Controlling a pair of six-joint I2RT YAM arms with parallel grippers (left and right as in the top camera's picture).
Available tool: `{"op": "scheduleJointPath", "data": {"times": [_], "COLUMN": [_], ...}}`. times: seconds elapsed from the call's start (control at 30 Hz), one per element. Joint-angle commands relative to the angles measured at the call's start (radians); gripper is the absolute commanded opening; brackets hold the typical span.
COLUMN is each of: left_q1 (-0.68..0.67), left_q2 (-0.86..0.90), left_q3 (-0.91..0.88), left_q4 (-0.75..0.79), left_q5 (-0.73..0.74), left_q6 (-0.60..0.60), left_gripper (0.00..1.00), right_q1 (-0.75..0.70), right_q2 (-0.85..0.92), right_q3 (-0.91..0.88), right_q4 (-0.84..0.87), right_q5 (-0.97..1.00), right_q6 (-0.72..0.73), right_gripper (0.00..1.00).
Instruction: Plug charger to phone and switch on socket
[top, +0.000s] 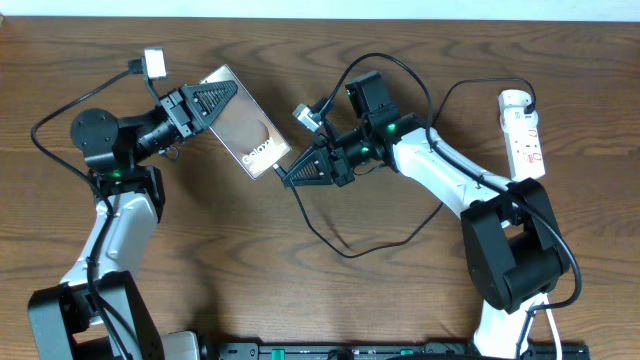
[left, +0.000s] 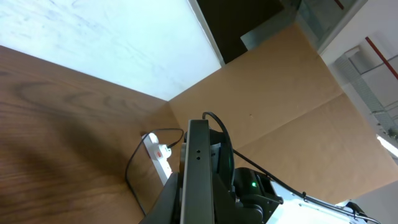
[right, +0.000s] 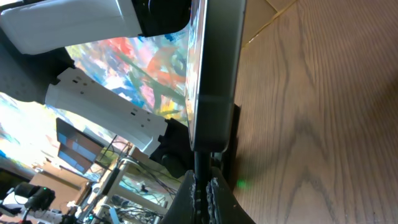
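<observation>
Brown-grey phone (top: 250, 130), black charger (top: 347, 254), white red-marked socket (top: 524, 135), wood-grain table (top: 400, 310)

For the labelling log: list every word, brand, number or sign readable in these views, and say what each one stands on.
"Galaxy": white lettering on the upturned face of the phone, read from overhead.
Red markings on the socket: too small to read from overhead, and blurred in the left wrist view.
Right wrist view: no readable text.
</observation>
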Motion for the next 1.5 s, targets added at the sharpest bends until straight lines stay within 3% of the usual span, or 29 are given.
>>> {"op": "scheduleJointPath", "data": {"times": [0.0,1.47], "left_q1": [-0.018,-0.019], "left_q2": [-0.011,-0.011], "left_q3": [-0.003,-0.003], "left_q4": [0.008,0.008], "left_q5": [0.045,0.075], "left_q6": [0.022,0.054], "left_gripper": [0.07,0.07], "right_q1": [-0.006,0.018], "right_q2": [0.002,0.002], "right_q3": [0.007,0.008], "right_q4": [0.008,0.109], "right_q5": [-0.021,-0.021], "right_q6": [0.009,0.09], "right_gripper": [0.01,0.01]}}
